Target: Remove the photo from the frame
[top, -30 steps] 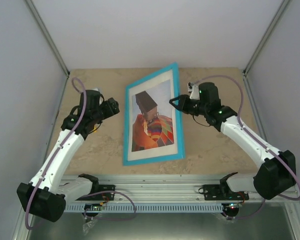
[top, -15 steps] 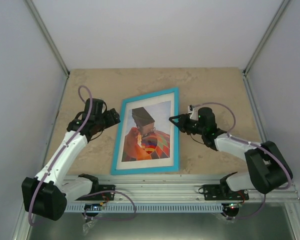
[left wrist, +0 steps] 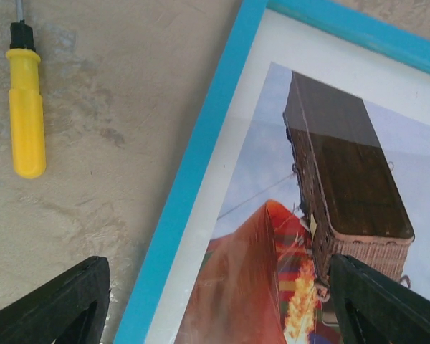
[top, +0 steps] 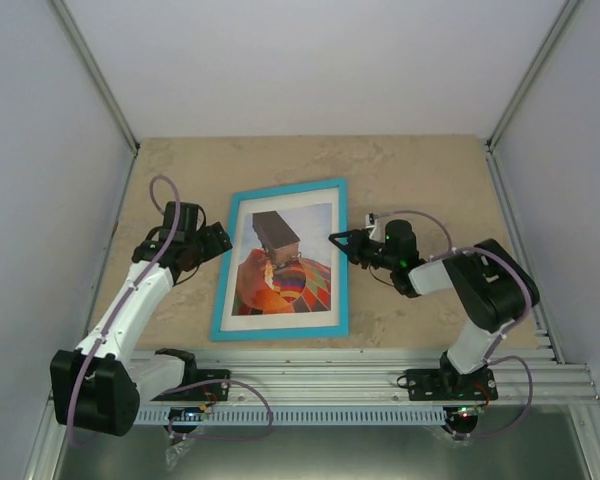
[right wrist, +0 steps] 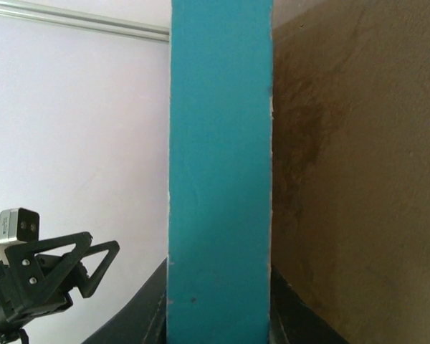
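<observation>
The beige stone-patterned table [top: 420, 180] takes up the middle part of the overhead view, and the frame [top: 280, 332] lies near its middle, picture side up, with its long sides running away from the arm bases. Whether the frame rests fully flat cannot be told. The photo [top: 285, 265] sits inside the frame, with the brown basket toward the frame's far end and the orange-red balloon toward its near end. A white mat [left wrist: 322, 50] surrounds the photo, making a pale band between the print and the turquoise border. The right gripper [top: 335, 240] meets the frame at its right long edge, roughly a third of the way down from the far corner. The right wrist view shows that turquoise edge standing between the dark fingers [right wrist: 147, 315], which are clamped against it on both sides, so this gripper is grasping the frame. The left gripper [top: 222, 240] is at the frame's left long edge, opposite the right one. Its fingers [left wrist: 64, 304] are spread wide and grasp nothing, one over bare table just outside the turquoise border and the other over the photo. A small yellow-handled screwdriver [left wrist: 25, 107] lies on the table to the left of the frame, apart from it.
</observation>
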Available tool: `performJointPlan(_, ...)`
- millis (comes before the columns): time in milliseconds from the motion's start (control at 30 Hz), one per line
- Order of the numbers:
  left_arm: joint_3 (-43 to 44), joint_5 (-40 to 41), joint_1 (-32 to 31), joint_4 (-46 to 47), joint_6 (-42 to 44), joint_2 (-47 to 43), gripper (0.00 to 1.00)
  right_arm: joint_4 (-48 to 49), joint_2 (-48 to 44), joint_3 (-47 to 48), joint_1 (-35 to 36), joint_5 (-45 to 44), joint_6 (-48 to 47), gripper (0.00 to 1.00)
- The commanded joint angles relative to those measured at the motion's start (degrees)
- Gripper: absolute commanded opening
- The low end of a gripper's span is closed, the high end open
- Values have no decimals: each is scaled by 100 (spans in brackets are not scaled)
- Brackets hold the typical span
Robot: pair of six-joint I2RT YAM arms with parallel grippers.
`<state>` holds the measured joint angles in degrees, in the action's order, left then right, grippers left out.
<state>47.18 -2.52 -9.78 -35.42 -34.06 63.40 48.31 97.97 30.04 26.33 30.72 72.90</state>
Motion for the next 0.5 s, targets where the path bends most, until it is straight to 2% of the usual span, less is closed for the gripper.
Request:
performJointPlan(0,-130,-12,63,167,130,61,85,265,639,272,30,-113,-264,0)
performJointPlan(100,-194,1,72,255,133,151,85,309,939,349,30,-46,-286,1)
performJointPlan(200,-226,24,89,322,148,243,85,153,1090,391,22,-52,-391,7)
performJointPlan(467,-111,77,99,417,188,528,85,-767,1057,521,-21,-176,-992,33)
